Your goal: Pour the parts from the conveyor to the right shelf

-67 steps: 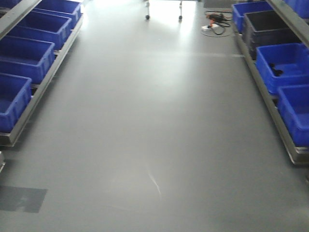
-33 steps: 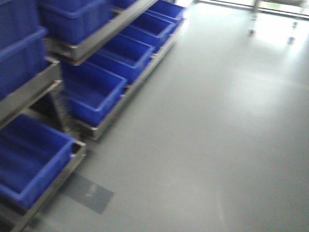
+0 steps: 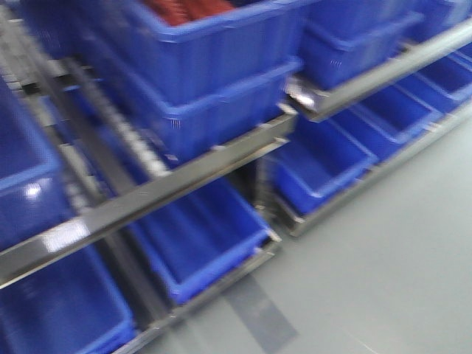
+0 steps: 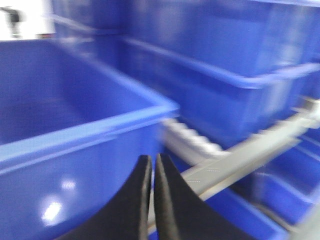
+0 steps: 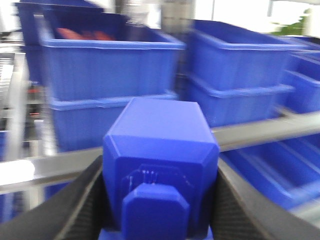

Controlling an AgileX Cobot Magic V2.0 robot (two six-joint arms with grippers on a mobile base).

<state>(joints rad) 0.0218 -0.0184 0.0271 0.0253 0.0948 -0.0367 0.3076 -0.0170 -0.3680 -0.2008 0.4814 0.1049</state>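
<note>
Right claw (image 5: pixel 160 170): is gripping the blue block (image 5: pixel 160 145) from both sides. Its black fingers (image 5: pixel 75 210) are pressing on the block's flanks and are spread only as wide as the block.
Blue block: is sitting upright between those fingers, with the knob end facing the wrist camera and the bevelled top showing. It is being held out in front of the shelf's stacked bins.
Left claw (image 4: pixel 151 159): is holding nothing. The two black fingers (image 4: pixel 135 200) are lying almost together with only a sliver of gap.
Left claw aim: is pointing toward a steel roller rail (image 4: pixel 192 142), just beside the corner of a large blue bin (image 4: pixel 75 130).
Shelf (image 3: pixel 184 173): is filling the front view. Steel rails are running diagonally, and deep blue bins are sitting on several levels.
Top bin (image 3: pixel 221 44): is carrying something red (image 3: pixel 188 9), too blurred to identify.
Floor (image 3: pixel 398 251): grey, is showing at lower right.
Sharpness: all three views are coming through smeared, so fine detail is unreadable.
</note>
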